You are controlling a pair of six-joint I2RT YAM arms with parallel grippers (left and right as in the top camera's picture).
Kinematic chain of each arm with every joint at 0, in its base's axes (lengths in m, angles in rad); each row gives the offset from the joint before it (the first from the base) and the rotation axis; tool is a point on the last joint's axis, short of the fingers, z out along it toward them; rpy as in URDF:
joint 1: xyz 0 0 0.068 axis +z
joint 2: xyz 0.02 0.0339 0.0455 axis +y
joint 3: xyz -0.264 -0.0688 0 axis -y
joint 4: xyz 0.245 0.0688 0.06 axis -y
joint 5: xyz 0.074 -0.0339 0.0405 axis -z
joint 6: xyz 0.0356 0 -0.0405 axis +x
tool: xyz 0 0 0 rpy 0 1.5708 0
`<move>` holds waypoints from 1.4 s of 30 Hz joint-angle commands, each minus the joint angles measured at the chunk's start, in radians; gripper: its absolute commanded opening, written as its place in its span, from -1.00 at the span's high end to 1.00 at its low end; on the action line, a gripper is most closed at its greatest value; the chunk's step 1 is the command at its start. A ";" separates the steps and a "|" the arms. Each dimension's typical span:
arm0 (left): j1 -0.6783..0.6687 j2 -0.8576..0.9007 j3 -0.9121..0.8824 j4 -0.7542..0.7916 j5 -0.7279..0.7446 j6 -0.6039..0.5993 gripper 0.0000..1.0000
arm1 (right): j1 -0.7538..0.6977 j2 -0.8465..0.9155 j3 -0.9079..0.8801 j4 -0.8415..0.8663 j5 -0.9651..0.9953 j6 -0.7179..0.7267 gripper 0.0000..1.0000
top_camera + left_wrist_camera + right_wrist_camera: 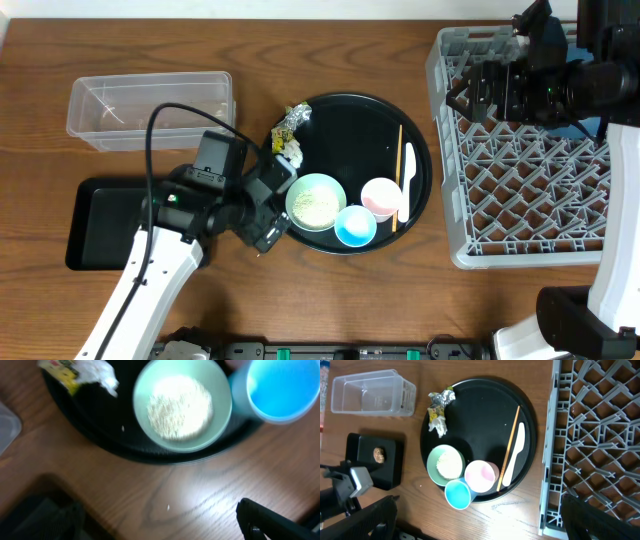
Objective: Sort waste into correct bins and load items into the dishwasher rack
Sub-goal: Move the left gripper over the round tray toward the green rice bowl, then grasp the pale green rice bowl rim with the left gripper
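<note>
On the desk's point(250, 40) right side, rack point(450, 150): the pegs in view are bare. A blue sliver point(583, 128) under the right arm may be the plate, but I cannot tell.
- Round tray point(350, 110), centre: carries all the small ware and most of the waste.
- Tub point(150, 105), far left: looks empty.
- Black bin point(100, 215), left front: holds the lump point(379, 454), the only waste seen sorted.
- Left claw point(280, 200): released, empty, just beside the bowl point(316, 201).
- Right claw point(465, 95): released, empty, over the rack's left rim.
- Bowl: on the round tray with grains point(180, 406) inside, likely to be emptied before racking.
- Pink cup point(381, 196), blue cup point(355, 225): beside the bowl, not racked.
- Knife point(408, 175), chopsticks point(398, 175): side by side at the round tray's right.
- Foil point(292, 120), wrapper point(285, 145), paper point(293, 155): heaped at its upper left, unsorted.

Progress: early.
</note>
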 commanded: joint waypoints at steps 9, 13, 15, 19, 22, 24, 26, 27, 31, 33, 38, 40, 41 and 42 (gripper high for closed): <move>-0.016 0.068 -0.010 -0.169 0.120 0.586 -0.96 | 0.009 -0.006 -0.002 0.002 0.000 -0.010 -0.98; -0.057 0.103 -0.019 -0.130 0.142 0.591 -0.96 | 0.009 -0.006 -0.002 0.002 -0.001 -0.010 -0.98; -0.097 0.125 -0.022 -0.114 0.138 0.621 -0.96 | 0.009 -0.006 -0.002 0.002 -0.001 -0.010 -0.99; -0.168 0.168 -0.022 -0.110 0.077 0.673 -0.95 | 0.009 -0.006 -0.002 0.002 -0.001 -0.010 -0.98; -0.199 0.200 -0.022 -0.110 0.045 0.673 -0.96 | 0.009 -0.006 -0.002 0.002 0.000 -0.010 -0.99; -0.208 0.225 -0.022 -0.110 0.042 0.673 -0.96 | 0.009 -0.006 -0.002 0.002 0.000 -0.010 -0.99; -0.212 0.251 -0.022 -0.109 0.042 0.673 -0.96 | 0.009 -0.006 -0.002 0.002 -0.001 -0.010 -0.99; -0.212 0.264 -0.022 -0.108 0.042 0.673 -0.95 | 0.009 -0.006 -0.002 0.002 0.000 -0.010 -0.99; -0.212 0.298 -0.022 -0.083 0.042 0.673 -0.96 | 0.009 -0.006 -0.002 0.002 -0.001 -0.010 -0.99; -0.212 0.303 -0.022 -0.057 0.043 0.672 -0.96 | 0.009 -0.006 -0.002 0.002 -0.001 -0.010 -0.98; -0.212 0.304 -0.022 -0.002 0.043 0.672 -0.96 | 0.009 -0.006 -0.002 0.002 0.000 -0.010 -0.99; -0.212 0.305 -0.022 0.014 0.043 0.672 -0.96 | 0.009 -0.006 -0.002 0.002 0.000 -0.010 -0.99; -0.212 0.305 -0.022 0.017 0.043 0.672 -0.96 | 0.009 -0.006 -0.002 0.002 0.000 -0.010 -0.98; -0.211 0.305 -0.022 0.019 0.043 0.672 -0.96 | 0.009 -0.006 -0.002 0.002 -0.001 -0.010 -0.98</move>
